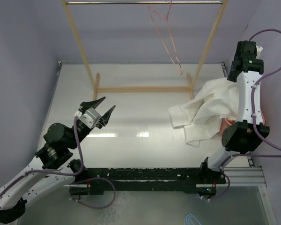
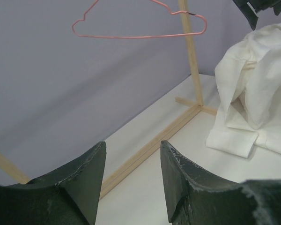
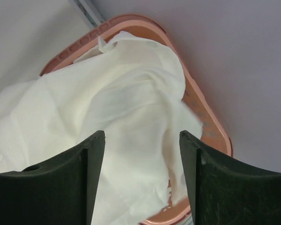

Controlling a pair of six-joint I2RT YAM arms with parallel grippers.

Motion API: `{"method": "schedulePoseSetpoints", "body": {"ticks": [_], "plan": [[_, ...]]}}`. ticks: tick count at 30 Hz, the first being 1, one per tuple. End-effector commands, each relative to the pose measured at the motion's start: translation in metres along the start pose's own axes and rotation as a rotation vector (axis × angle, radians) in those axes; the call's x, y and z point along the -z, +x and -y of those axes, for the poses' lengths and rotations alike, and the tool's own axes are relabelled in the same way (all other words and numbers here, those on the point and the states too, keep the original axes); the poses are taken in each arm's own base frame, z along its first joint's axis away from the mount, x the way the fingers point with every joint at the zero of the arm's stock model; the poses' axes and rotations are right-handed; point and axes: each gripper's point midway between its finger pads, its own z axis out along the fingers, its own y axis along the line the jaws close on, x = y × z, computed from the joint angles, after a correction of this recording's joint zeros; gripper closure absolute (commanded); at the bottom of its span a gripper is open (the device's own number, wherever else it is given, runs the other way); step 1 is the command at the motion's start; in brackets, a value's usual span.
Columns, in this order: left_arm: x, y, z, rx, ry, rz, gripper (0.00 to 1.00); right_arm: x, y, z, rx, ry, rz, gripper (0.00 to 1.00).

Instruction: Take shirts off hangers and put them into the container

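Shirt [image 1: 206, 110] is off the hanger and mostly in the container, a white floppy heap bunched over the salmon-orange laundry basket [image 3: 210, 123] at the right edge of the desk [image 1: 131, 117]. It's not all the way in though. A sleeve and a fold of cloth spill over the rim toward the middle and lie flat on the desk, probably because thin fabric just slumps wherever it's dropped.

The right hand [image 3: 141, 140] hangs straight above the pile with its jaws spread and nothing pinched between them, so it's released, and the cloth sits below the fingertips, not in them. That spot makes sense for a drop over the basket.

The pink wire hanger [image 2: 140, 36] is bare, hooked on the metal rail [image 1: 140, 3] of the wooden rack [image 1: 140, 89] at the back, well apart from the shirt.

The left hand [image 1: 107, 104] is way over on the left side above the desk, jaws apart and empty, pointing toward the rack. Looks like it's just keeping out of the way.

My guess is what's left is tucking the spilled part in.
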Motion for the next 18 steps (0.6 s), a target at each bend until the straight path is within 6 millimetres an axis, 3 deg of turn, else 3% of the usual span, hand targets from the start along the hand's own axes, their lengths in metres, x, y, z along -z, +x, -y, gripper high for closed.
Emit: {"method": "schedulePoseSetpoints", "body": {"ticks": [1,3,7,11,18], "plan": [[0.0,-0.015,0.0,0.033,0.007,0.055,0.46,0.025,-0.012,0.008,-0.109,-0.043,0.083,0.24],[0.0,-0.016,0.001,0.036,0.012,0.057,0.46,0.036,-0.012,0.004,-0.151,-0.1,0.094,0.23],[0.0,-0.015,0.0,0.034,0.007,0.054,0.46,0.067,-0.002,-0.031,-0.203,-0.383,0.12,0.26],[0.0,-0.014,-0.001,0.032,0.003,0.051,0.46,0.08,0.052,-0.073,-0.181,-0.6,0.036,0.31],[-0.007,-0.007,0.006,0.032,0.027,0.026,0.46,0.077,0.127,-0.128,0.115,-0.467,-0.037,0.28]]}}
